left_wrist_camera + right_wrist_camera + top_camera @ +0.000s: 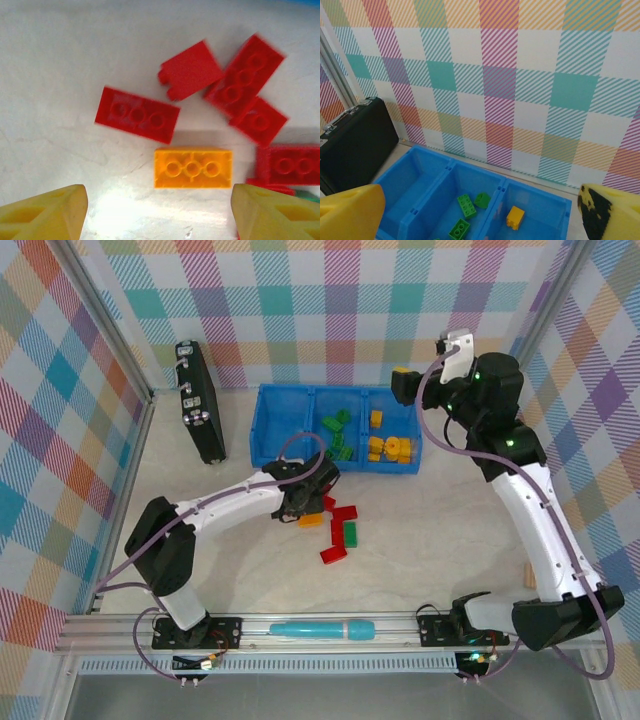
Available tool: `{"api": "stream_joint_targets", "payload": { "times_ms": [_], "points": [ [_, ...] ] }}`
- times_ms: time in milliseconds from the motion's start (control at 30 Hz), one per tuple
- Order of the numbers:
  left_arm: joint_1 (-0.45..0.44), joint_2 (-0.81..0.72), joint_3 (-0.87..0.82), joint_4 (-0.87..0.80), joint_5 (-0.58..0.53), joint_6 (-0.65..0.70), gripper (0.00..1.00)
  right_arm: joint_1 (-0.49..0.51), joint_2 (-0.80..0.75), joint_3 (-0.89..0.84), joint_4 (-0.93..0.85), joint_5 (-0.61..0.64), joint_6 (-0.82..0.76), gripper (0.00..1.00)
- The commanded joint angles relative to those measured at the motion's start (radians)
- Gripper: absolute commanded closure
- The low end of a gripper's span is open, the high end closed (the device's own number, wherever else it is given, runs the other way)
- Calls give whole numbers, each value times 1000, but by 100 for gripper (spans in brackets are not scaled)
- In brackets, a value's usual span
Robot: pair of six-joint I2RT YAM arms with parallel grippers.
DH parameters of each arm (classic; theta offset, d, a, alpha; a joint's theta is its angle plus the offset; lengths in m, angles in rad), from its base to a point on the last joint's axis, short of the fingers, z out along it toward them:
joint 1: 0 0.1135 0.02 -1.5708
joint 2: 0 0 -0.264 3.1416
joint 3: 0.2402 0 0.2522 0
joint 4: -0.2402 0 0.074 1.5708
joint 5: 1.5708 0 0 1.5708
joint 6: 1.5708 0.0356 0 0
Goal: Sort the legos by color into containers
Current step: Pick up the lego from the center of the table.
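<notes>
- While the left end effector is held wide open and empty, the orange studded plastic brick is seen on the counter just ahead.
- Red plastic bricks crowded beside it could be pinched along.
- The right end effector is held open, empty.

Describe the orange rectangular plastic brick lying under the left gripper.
Orange rectangular plastic brick: glossy, one piece, three round tubes facing up, so apparently lying studs down. It rests flat on the pale table, long side across the left wrist view, ahead of the open left gripper's yellow fingers, untouched. Red bricks lie close beside it.
</notes>
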Motion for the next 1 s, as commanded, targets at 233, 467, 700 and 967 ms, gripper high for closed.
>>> {"api": "stream_joint_targets", "payload": {
  "times_ms": [233,467,700,967],
  "points": [
    [-13,-59,-136,190,64,-73,23,-1,32,59,11,-60,42,1],
    [-12,-5,-103,267,118,42,18,-1,63,97,-30,-39,40,1],
    [-13,114,4,180,147,162,17,-1,64,97,-33,-7,24,1],
    [-12,167,63,84,91,199,16,-1,76,103,-35,3,18,1]
  ]
}}
